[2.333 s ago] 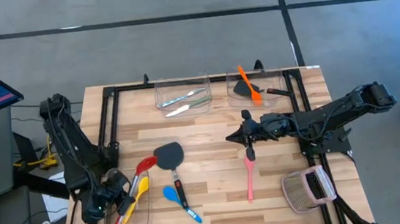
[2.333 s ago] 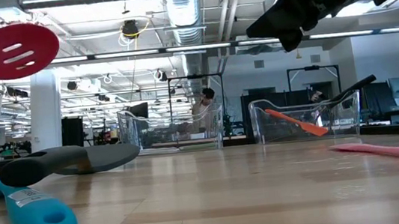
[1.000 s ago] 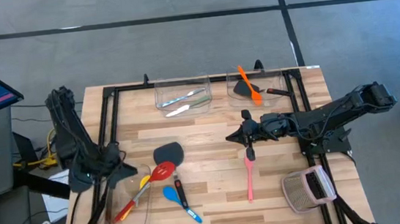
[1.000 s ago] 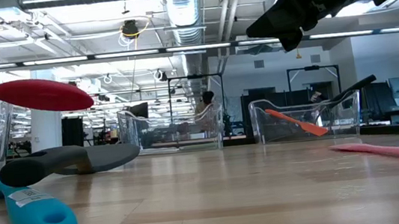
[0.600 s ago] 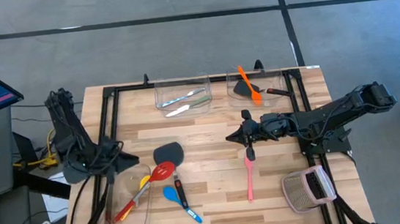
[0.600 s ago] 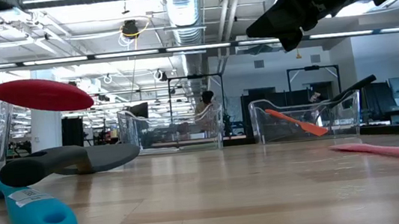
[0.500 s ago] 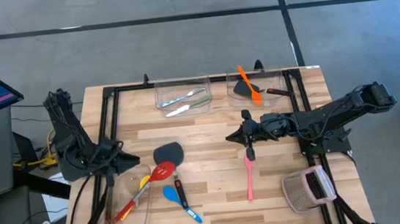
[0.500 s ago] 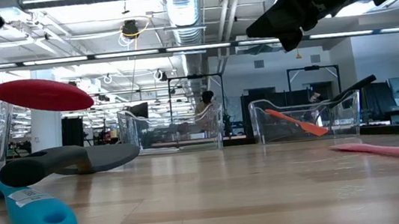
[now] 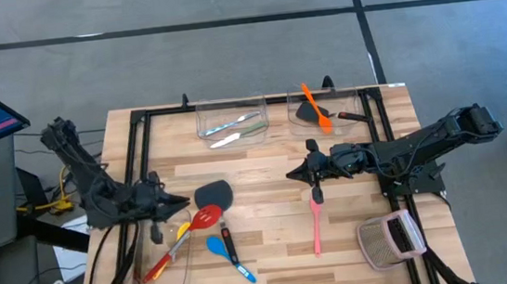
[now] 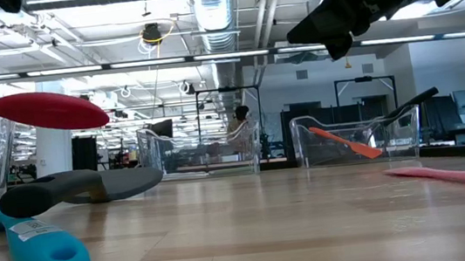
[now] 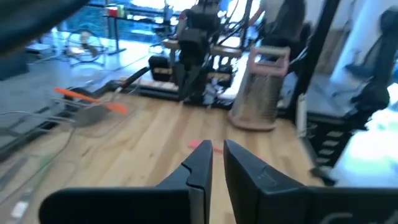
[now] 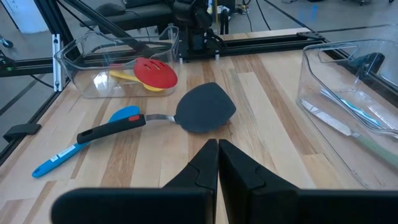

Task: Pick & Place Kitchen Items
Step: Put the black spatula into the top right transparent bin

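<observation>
Two claws hang empty above your wooden surface (image 9: 266,173), utensils scattered below.
Your left claw (image 9: 177,202) sits near the left edge beside the clear plastic bin (image 9: 136,282) holding the red slotted spoon (image 9: 207,216) and yellow spoon (image 9: 181,231); its fingers (image 11: 198,167) stand a narrow slit apart, holding nothing. Your right claw (image 9: 292,173) hovers mid-surface, fingers pressed together, just above the pink spatula (image 9: 317,224). Between them lie the black turner (image 9: 214,198) and blue spoon (image 9: 219,249). The orange spatula (image 9: 315,107) rests in a far bin.
</observation>
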